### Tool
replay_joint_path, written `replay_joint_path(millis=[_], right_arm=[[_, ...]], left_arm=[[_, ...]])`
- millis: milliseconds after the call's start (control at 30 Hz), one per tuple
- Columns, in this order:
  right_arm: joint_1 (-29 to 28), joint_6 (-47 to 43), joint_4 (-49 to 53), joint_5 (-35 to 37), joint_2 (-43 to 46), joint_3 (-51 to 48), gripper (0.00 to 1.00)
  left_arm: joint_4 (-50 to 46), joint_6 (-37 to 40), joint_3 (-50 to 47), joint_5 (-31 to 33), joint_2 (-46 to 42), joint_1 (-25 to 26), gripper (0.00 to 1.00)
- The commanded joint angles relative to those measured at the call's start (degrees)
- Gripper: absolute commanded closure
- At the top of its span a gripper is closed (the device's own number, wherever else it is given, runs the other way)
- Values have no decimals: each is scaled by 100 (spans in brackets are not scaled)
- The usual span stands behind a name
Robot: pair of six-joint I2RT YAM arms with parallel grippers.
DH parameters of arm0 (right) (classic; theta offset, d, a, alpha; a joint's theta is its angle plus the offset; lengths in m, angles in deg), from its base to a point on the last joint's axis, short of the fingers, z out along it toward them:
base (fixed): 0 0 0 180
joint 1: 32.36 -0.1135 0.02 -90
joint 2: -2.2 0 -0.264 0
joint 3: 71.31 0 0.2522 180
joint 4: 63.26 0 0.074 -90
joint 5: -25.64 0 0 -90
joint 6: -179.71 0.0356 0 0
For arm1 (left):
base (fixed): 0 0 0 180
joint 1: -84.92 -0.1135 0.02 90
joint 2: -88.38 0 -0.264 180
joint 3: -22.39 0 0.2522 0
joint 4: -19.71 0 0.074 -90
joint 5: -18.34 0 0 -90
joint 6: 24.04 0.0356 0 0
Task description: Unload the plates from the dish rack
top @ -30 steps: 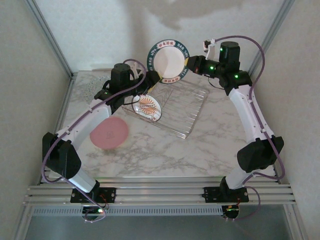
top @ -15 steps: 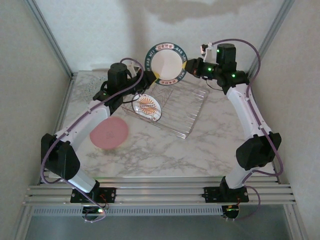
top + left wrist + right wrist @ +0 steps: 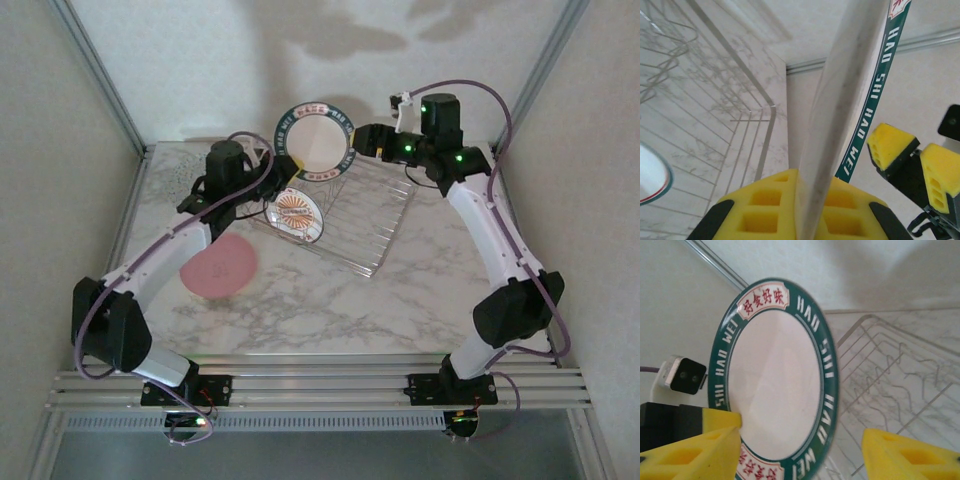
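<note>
A white plate with a dark green lettered rim hangs upright above the back left corner of the dish rack. My left gripper is shut on its lower left edge; in the left wrist view the yellow pads clamp the plate's edge. My right gripper stands open at the plate's right side, its fingers spread around the plate. A small white plate with an orange emblem leans in the rack. A pink plate lies on the table, left of the rack.
The silver wire rack sits on a marble table, with its corner below the held plate. Metal frame posts and pale walls close in the back and sides. A speckled flat patch lies at the back left, behind my left arm.
My left gripper shut on the green-rimmed plate, then my right gripper opened and let go. The plate has shifted left with the left arm.
</note>
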Motion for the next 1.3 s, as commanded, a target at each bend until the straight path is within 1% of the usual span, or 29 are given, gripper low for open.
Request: replay_joint_path(millis=[0, 100, 167, 300, 400, 467, 567, 667, 767, 900, 1267], right_arm=[[-234, -795, -655, 496, 474, -306, 29], [-531, -1605, -922, 666, 678, -553, 26], [-709, -2026, -1004, 599, 758, -641, 24], [-947, -2534, -1267, 78, 898, -890, 22], [-1129, -2909, -1138, -271, 917, -922, 21], [-1251, -3149, -972, -388, 945, -935, 21], [-1421, -3393, -821, -449, 1015, -1029, 21], [-1473, -3335, -839, -471, 1041, -1116, 21], [-1492, -3308, -853, -548, 1044, -1148, 21], [-1517, -3299, -827, -696, 1039, -1168, 21], [-1570, -3288, -623, -629, 1055, -1196, 20]], left_arm=[[38, -84, -239, 191, -627, -138, 100], [-171, -202, -657, 387, -1090, -256, 100], [-328, -334, -980, 616, -1440, -328, 100], [-823, -621, -1669, 1175, -2295, -458, 100], [-1595, -902, -2064, 1763, -2984, -560, 100], [-2267, -1218, -2352, 2170, -3450, -602, 100], [-2916, -1872, -2903, 2513, -4152, -765, 100], [-3211, -2551, -3484, 2644, -4714, -868, 100], [-3180, -3071, -4036, 2646, -5052, -869, 100], [-2836, -3404, -4645, 2574, -5225, -873, 100], [-2153, -3609, -5242, 2597, -4885, -869, 100]])
